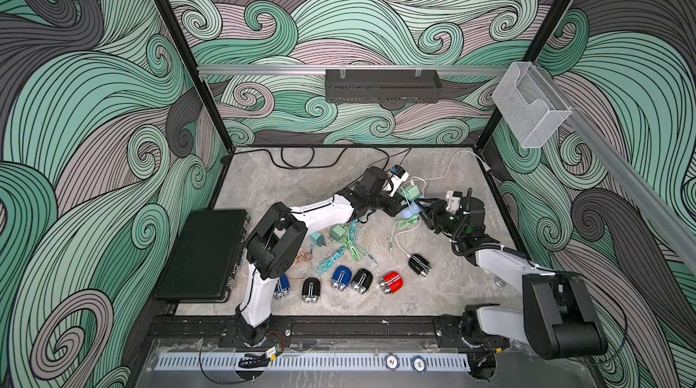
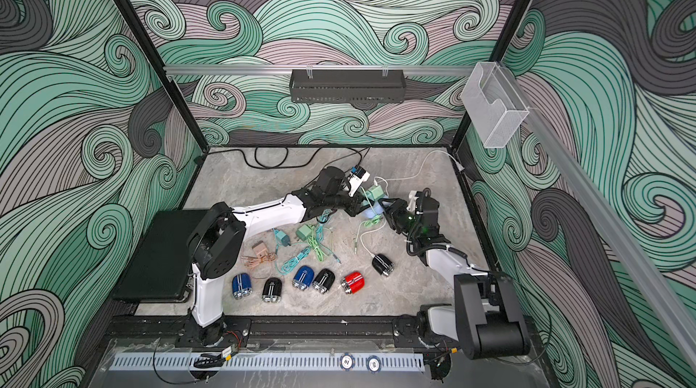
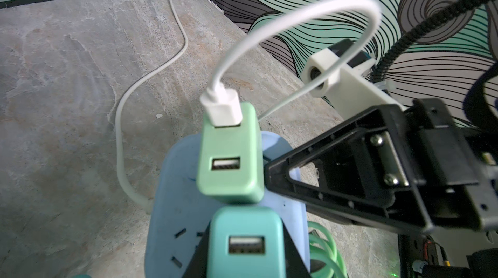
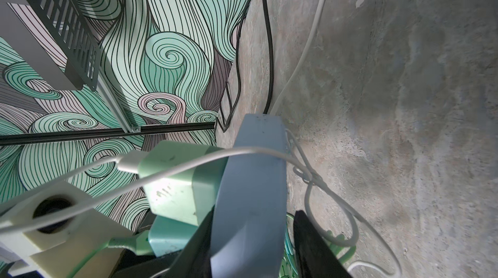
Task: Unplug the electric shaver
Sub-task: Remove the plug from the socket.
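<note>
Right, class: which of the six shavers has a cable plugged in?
The black shaver lying apart from the row: a white cable ends at it. The other five sit in a row, and none shows a cable attached.

Case: closed black hard-shell case [image 1: 203, 254], frame left.
Basket: black perforated metal basket [image 1: 382, 85], on the rail, upper centre.
Bin: silver-white wire mesh wall bin [image 1: 527, 104], upper right.
Spare shavers: rounded blue shaver [image 2: 241, 285], black shaver [image 2: 272, 289], second blue shaver [image 2: 303, 277], second black shaver [image 2: 324, 280], red shaver [image 2: 353, 282], rowed lower centre.
Loose cables: tan coiled cable [image 2: 256, 260], teal braided cable [image 2: 292, 263], above that row.
</note>
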You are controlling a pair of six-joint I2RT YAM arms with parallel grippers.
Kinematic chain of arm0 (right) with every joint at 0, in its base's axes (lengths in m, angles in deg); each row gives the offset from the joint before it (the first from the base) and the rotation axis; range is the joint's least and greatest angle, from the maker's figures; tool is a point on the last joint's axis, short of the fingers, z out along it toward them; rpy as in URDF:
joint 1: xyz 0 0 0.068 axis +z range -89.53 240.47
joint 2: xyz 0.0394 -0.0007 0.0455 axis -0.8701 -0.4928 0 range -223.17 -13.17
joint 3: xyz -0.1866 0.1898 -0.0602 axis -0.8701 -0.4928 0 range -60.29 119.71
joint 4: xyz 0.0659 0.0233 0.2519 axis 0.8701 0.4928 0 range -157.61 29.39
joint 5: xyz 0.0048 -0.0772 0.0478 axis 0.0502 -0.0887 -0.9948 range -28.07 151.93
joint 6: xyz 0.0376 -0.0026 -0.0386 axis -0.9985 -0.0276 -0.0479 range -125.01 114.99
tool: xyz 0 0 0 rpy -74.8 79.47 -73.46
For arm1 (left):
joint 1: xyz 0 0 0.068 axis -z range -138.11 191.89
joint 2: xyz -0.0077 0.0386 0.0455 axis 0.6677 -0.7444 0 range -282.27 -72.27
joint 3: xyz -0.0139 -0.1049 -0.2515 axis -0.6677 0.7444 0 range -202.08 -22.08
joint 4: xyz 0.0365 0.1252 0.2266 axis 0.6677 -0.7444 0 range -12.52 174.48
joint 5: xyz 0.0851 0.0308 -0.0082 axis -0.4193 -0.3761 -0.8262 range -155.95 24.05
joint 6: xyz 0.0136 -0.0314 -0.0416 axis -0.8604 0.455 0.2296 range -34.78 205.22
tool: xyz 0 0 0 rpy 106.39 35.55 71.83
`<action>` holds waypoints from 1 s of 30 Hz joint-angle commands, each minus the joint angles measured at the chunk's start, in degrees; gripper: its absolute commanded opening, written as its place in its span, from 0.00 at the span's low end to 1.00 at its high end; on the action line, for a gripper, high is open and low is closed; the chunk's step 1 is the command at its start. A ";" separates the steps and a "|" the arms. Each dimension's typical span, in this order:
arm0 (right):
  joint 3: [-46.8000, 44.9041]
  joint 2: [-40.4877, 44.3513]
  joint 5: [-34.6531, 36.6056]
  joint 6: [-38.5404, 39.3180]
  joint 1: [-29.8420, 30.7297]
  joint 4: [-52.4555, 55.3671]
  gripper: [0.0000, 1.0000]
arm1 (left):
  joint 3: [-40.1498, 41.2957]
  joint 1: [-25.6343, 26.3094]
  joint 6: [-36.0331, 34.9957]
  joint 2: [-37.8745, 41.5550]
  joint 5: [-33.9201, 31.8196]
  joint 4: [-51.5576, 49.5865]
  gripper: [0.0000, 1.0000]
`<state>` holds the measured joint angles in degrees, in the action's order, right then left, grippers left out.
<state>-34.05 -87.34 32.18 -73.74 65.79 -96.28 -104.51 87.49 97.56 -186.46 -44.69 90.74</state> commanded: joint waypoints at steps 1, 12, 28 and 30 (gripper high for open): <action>-0.54 -0.52 2.05 -2.24 0.66 -3.17 0.36 | -0.12 0.62 1.59 4.19 2.65 7.05 0.01; -4.78 1.79 5.30 -1.06 0.66 -4.22 0.20 | 2.70 -3.11 12.63 6.26 4.36 13.40 0.00; -0.62 -7.64 5.31 -0.63 0.64 -12.02 0.25 | 4.88 -1.89 0.01 11.74 0.27 -0.31 0.00; 0.57 -10.16 5.39 -0.92 0.67 -13.47 0.25 | 5.16 -1.20 -2.16 12.46 -1.59 -3.75 0.00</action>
<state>-35.93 -95.89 36.90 -74.11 66.36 -103.82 -99.02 85.50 100.12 -177.09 -43.64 92.67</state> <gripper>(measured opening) 0.325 0.269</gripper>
